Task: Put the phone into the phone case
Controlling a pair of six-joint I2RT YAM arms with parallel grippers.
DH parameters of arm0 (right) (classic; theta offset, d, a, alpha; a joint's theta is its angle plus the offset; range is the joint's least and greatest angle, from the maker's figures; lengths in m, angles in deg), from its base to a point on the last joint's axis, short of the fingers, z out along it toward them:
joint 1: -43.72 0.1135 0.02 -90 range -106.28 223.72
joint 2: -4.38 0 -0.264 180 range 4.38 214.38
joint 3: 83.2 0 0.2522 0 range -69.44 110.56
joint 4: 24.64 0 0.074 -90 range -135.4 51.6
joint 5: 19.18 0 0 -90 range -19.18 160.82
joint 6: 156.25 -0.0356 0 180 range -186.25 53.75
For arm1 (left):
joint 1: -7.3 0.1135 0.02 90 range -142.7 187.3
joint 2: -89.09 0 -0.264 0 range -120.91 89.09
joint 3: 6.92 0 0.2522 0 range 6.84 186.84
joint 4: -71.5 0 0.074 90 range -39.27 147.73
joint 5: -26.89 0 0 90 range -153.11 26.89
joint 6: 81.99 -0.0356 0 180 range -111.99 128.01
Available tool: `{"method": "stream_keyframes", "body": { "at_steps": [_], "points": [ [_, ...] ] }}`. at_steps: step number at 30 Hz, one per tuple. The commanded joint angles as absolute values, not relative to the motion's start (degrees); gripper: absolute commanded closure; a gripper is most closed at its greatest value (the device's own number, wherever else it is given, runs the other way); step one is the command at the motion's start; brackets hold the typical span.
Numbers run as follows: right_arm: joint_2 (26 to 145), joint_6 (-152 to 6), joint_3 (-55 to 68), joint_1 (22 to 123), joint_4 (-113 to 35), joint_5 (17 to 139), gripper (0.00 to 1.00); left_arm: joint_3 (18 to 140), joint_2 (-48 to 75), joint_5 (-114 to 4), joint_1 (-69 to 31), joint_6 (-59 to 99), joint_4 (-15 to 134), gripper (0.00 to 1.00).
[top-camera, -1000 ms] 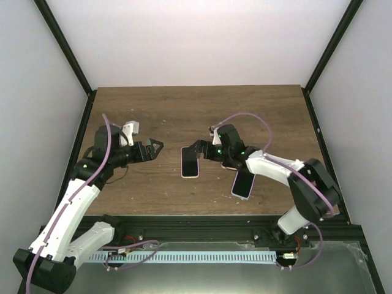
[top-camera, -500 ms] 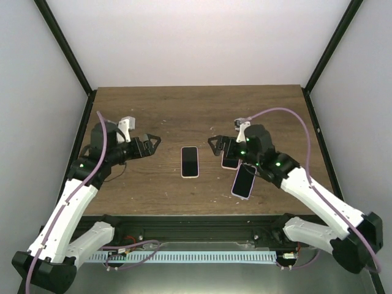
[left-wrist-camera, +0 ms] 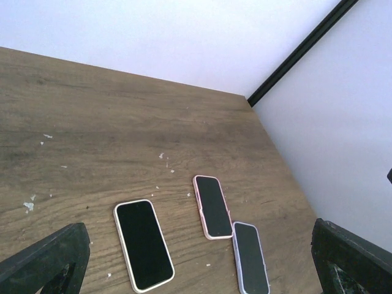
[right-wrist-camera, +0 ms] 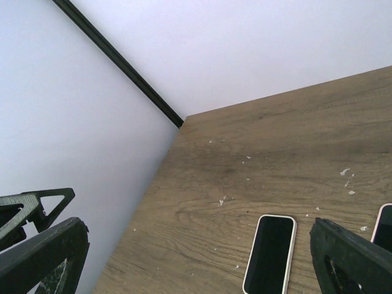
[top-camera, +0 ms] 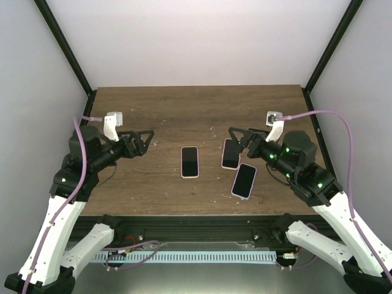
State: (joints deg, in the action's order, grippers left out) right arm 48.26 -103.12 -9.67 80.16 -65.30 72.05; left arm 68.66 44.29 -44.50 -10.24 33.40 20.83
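Starting from the phones: three slabs lie screen-up on the counter point(top-camera: 159, 110). A white-rimmed phone point(top-camera: 190, 162) sits alone at the middle, a pink-rimmed phone point(top-camera: 231, 153) lies to its right, and a lavender-rimmed phone point(top-camera: 244, 180) lies just nearer me, its top corner close to the pink one. I cannot tell which rim is an empty case and which already holds a handset, so I want that settled before I commit. The left arm point(top-camera: 92, 153) hangs above the counter well left of the white one, jaws spread and holding nothing. The right arm point(top-camera: 294, 153) hangs just right of the pink one, jaws likewise spread and empty. I judge the best approach is to grip a handset across its long edges and keep it level. I would seat one end in the case first, then press the remaining corners flat while the other arm steadies the case against sliding.
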Motion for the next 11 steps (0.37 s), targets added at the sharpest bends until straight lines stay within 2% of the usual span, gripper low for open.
{"method": "stream_keyframes", "body": {
  "at_steps": [1,11],
  "points": [
    [47.88,-103.26,-8.36,79.86,-68.13,71.15,0.0,69.54,45.26,-45.03,-9.93,32.99,20.94,0.0],
    [48.38,-104.41,-10.38,79.84,-67.24,73.23,0.0,68.29,45.84,-44.91,-9.93,33.68,21.52,0.0]
  ]
}}
